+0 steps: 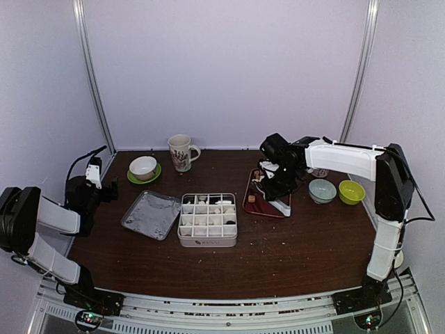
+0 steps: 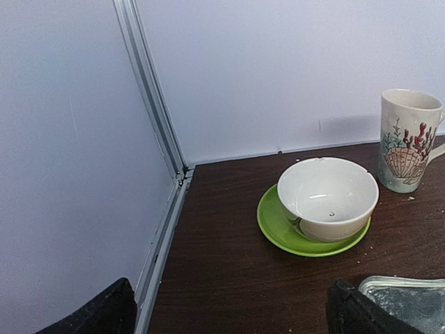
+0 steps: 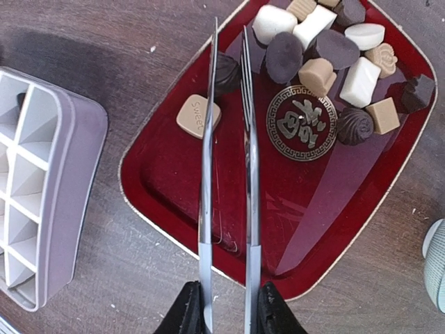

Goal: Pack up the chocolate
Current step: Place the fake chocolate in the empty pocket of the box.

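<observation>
The dark counter (image 1: 278, 243) is the widest thing before you. Left of your right fingers (image 3: 186, 311) sits a pale divided box (image 3: 69, 174); beneath and ahead of them lies a red tray (image 3: 160, 188). Your left fingers (image 2: 104, 313) are spread wide, gripping nothing; ahead and right of them stands a white bowl (image 2: 327, 198) on a green saucer (image 2: 278, 233). The right fingers are pressed onto a pair of tongs (image 3: 204, 264), whose tips bracket one dark piece. Most of the chocolate (image 3: 316, 73) is heaped ahead and right of those fingers, at the tray's far end.
</observation>
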Tool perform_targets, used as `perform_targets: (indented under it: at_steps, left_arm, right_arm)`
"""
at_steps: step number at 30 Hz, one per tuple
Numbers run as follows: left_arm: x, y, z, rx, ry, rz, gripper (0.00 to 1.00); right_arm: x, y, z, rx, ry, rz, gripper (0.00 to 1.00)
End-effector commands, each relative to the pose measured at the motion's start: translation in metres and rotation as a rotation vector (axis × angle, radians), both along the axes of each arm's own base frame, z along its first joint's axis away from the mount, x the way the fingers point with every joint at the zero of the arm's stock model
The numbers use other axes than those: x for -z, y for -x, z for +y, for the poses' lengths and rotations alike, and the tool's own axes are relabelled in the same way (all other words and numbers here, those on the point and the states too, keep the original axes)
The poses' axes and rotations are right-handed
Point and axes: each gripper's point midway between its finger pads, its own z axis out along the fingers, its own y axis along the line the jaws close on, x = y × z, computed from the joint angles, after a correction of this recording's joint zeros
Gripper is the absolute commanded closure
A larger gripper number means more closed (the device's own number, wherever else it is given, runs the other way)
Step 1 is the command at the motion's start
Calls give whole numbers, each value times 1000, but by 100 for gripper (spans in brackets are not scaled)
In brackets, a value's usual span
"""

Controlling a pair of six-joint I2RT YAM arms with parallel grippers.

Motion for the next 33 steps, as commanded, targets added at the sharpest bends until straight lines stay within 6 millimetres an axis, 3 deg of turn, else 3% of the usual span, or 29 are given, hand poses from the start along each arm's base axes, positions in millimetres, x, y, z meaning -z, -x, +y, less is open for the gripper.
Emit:
perform_targets:
  at_steps: [1,6,13,16,22,33]
  left_arm:
    - [-10,-4,4,-15,5,-36,2]
    - [-10,-4,4,-14,6,-36,2]
    - [-10,-4,4,-15,6,-36,2]
    - [-11,-4,4,-14,6,-38,2]
    - [-10,-4,4,-15,5,-36,2]
    - [-10,-4,4,-14,5,-36,2]
  right_arm:
    - [-49,5,-1,-43,-65,-101,82]
    - [-65,35,9,-161,-143,-130,82]
    - [-72,115,53,-492,-268,-121,84]
    - [-74,136,66,-563,-287,-133,84]
    - [-64,154,78,-613,-281,-108,84]
    - [-51,161,86,-655,-236,-84,77]
